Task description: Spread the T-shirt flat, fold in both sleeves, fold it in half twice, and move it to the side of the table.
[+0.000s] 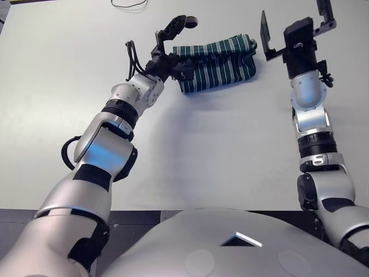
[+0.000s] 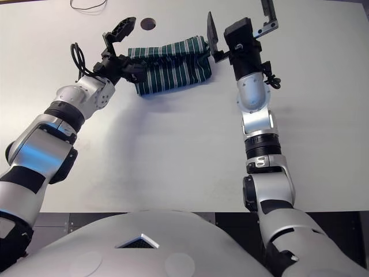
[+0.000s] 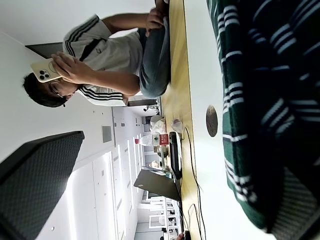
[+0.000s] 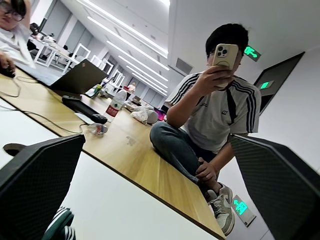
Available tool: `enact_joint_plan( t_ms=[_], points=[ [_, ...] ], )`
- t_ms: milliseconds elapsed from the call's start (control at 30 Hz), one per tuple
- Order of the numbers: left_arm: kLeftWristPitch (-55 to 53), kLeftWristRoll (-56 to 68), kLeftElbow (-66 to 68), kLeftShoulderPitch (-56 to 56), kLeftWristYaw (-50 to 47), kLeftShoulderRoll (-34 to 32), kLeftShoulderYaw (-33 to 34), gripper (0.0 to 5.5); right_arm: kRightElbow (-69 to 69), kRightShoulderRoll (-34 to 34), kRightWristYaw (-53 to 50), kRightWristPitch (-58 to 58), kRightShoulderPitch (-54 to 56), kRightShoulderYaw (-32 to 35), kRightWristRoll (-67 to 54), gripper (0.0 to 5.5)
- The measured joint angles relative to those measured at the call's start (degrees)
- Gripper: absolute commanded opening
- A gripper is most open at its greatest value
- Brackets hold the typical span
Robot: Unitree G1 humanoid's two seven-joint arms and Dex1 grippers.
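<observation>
The T-shirt [image 1: 218, 63], dark green with thin white stripes, lies folded into a small thick bundle at the far middle of the white table [image 1: 202, 156]. My left gripper [image 1: 183, 49] is at the bundle's left end and stands open. One of its fingers [image 1: 180, 26] is raised above the cloth and the other sits low against the shirt's edge. In the left wrist view the striped T-shirt [image 3: 265, 100] lies over the lower finger [image 3: 295, 210]. My right gripper [image 1: 295, 26] is open just right of the bundle, lifted off the table, with nothing in it. A corner of the T-shirt [image 4: 60, 222] peeks into the right wrist view.
A round dark hole [image 2: 149, 23] is set in the tabletop behind the shirt's left end. A thin cable [image 1: 130, 4] lies at the far edge. Bare white surface stretches to both sides and toward me.
</observation>
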State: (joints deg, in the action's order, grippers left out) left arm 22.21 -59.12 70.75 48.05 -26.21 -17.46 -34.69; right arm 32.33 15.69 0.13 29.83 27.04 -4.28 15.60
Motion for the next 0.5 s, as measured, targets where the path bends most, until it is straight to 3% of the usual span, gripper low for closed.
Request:
enact_joint_plan(
  t_ms=[267,500],
  points=[
    [9.1,0.4,-0.9,-0.6,-0.7,0.3,-6.9,5.5,-1.2,0.1,1.6,0.1,-0.1,-2.3,0.8,5.33],
    [16.7,0.5,-18.4,-8.1,0.8,-8.6,-11.9,5.5,-3.6,2.9,4.0,-1.1,-2.3,-4.2,3.5,5.33]
  ],
)
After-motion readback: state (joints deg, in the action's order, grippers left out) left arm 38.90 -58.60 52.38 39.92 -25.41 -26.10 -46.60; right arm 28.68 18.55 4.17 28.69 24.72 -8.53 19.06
